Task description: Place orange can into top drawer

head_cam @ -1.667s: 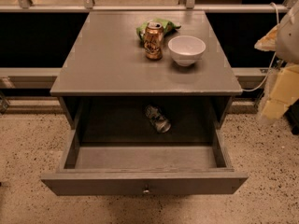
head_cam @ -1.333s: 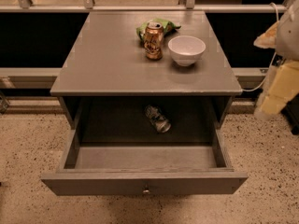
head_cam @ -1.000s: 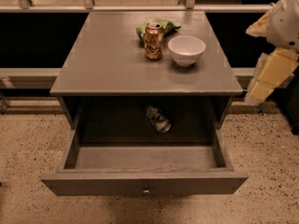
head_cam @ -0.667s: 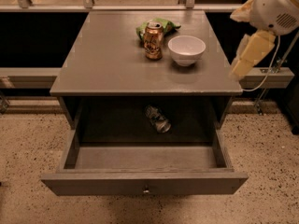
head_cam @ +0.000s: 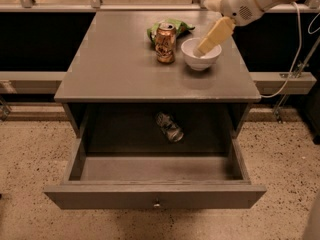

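Note:
The orange can (head_cam: 165,43) stands upright on the grey cabinet top (head_cam: 120,64), just left of a white bowl (head_cam: 200,57). The top drawer (head_cam: 155,194) is pulled fully open below, with a round knob (head_cam: 157,204) at its front centre. A dark silvery-grey can (head_cam: 169,127) lies on its side at the back of the drawer. My gripper (head_cam: 210,40) comes in from the upper right on a white arm (head_cam: 250,1) and hangs over the bowl, to the right of the orange can and apart from it.
A green crumpled bag (head_cam: 170,26) lies behind the orange can. A white cable (head_cam: 295,59) hangs at the right beside a metal frame. Speckled floor surrounds the open drawer. A dark counter runs behind the cabinet.
My arm has swung in from the far right edge, up and left, and the gripper now hangs over the white bowl. The cans, bowl and drawer have not moved.

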Robot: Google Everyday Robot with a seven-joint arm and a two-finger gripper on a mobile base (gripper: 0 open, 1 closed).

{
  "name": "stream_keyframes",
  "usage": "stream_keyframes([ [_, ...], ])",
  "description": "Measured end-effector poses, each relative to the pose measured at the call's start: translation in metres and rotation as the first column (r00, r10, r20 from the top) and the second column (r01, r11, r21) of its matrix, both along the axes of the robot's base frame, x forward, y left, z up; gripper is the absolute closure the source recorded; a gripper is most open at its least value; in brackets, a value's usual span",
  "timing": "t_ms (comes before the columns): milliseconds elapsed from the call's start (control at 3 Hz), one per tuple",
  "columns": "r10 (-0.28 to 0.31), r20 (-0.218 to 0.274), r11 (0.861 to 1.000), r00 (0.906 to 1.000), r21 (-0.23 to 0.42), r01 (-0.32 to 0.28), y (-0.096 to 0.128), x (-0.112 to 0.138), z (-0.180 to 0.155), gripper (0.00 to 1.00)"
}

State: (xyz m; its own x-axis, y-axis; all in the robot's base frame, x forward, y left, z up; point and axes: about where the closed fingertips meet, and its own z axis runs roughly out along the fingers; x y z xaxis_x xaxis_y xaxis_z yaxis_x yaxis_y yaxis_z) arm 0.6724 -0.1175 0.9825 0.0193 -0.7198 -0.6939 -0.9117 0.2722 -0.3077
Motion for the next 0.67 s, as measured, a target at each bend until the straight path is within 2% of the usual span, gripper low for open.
stream_keyframes([
  [333, 0.004, -0.022, 0.993, 0.9997, 0.116, -0.001, 0.038, 0.036, -0.018, 0.00],
  [667, -0.033, -0.062, 0.982, 0.9975, 0.183, 0.044, 0.059, 0.062, -0.039, 0.00],
])
